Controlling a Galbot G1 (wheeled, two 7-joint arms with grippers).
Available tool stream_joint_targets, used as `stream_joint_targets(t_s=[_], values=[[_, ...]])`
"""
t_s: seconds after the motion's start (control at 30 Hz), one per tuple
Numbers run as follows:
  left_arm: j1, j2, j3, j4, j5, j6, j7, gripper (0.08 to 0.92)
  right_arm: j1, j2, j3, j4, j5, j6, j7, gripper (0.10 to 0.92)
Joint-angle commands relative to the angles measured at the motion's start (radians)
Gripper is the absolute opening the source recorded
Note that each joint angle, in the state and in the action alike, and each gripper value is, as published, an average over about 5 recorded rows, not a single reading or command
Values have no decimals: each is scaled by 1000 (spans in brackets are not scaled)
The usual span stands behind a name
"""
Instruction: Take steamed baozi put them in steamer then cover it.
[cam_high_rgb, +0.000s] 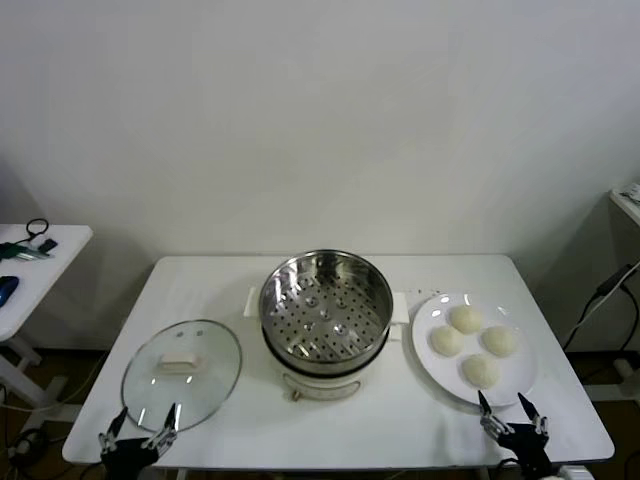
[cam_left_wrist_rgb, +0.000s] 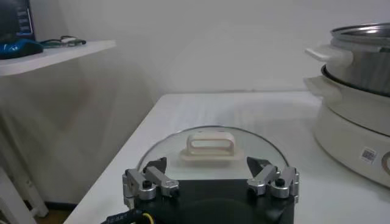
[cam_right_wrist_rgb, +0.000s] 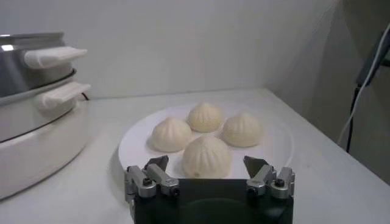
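Left wrist view: unreadable steamer (cam_left_wrist_rgb: 359, 91) label (cam_left_wrist_rgb: 368, 155)

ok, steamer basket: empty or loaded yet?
Empty. The steamer shows only its bare perforated bottom; all four baozi sit on the plate, and the cover lies flat on the table beside it.
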Motion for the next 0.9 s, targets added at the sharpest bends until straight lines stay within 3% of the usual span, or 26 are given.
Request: stream_joint_targets(t_s=[0.03,0.17,0.3,0.47,0.67,0.77,0.9], values=[[2,0,-1,-1,1,1,1,823,8,0,16,21,3,-49,0,823],[-1,3,-1,-3,4,1,0,823,147,-75,73,37,-6,-243,-4,823],[-6,7,1,-1,16,-3,-2,823,407,-231,39,-42,-26,-365,-51,823],[-11,10,5,-4,18,-8,-2,823,745,-466,-161,-231,-96,-439,-257,823],[-20,11,7,-1,18,-9,-4,823,1173,-712,-639,-449,-318,-272,-713,823],[-26,13,9,3,19,-8,-3,823,1383,-760,-863,-549,-442,-104,-963,823],[-33,14,13,11,21,-9,-2,823,1672,-759,-1179,-628,-484,58,-1203,823]])
